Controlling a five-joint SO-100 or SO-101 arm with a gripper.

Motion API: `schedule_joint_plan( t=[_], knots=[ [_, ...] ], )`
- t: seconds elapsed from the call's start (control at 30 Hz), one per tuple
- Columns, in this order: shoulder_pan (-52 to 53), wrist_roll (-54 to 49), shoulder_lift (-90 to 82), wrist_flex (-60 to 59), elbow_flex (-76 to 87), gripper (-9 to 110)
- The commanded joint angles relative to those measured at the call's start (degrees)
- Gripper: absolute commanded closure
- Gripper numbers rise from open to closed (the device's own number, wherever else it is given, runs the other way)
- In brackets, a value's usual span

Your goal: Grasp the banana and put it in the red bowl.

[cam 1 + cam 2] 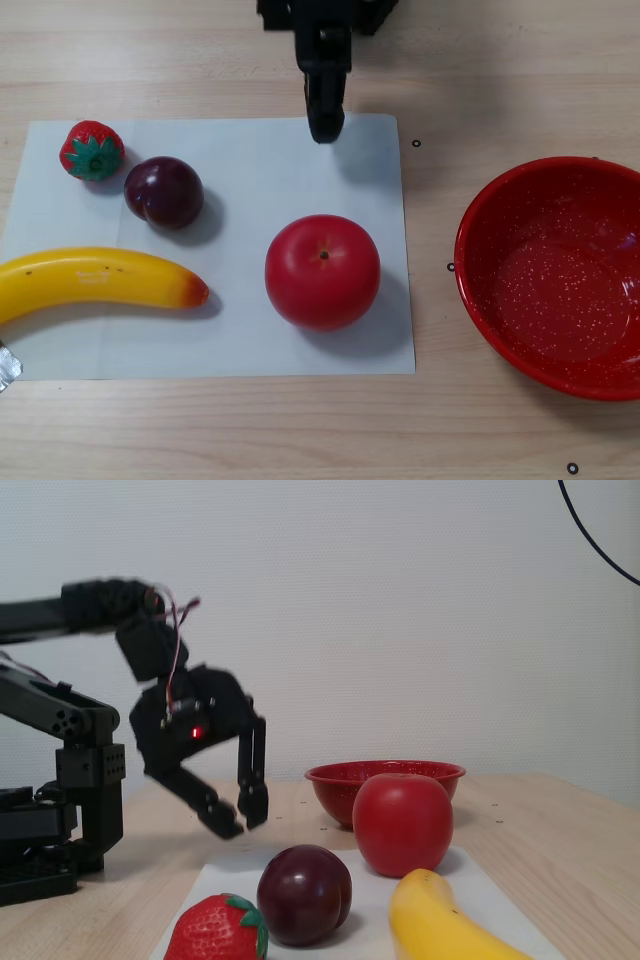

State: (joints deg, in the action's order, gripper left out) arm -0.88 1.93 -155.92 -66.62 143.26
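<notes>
The pincer (238, 820) hung above the table with its jaws parted and nothing between them, its tips over the far edge of the white paper sheet (250, 330) in the other view. The banana (95, 282) lay on that sheet, well apart from the pincer, toward the near left. The red bowl (470, 260) sat off the sheet on the wooden table (200, 430), to the pincer's right in that view. A red apple (322, 271), plum (163, 192) and strawberry (92, 151) rested on the sheet.
</notes>
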Motion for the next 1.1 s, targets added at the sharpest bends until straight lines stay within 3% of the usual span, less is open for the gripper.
schedule_joint_plan(
  t=[0.0, 0.63, 1.07],
  knots=[
    [-2.0, 1.3, 4.0, -2.5, -9.8, 101],
    [-16.1, 6.6, 46.4, -25.9, -69.2, 101],
    [-23.8, 12.3, 64.9, -31.7, -94.6, 101]
  ],
)
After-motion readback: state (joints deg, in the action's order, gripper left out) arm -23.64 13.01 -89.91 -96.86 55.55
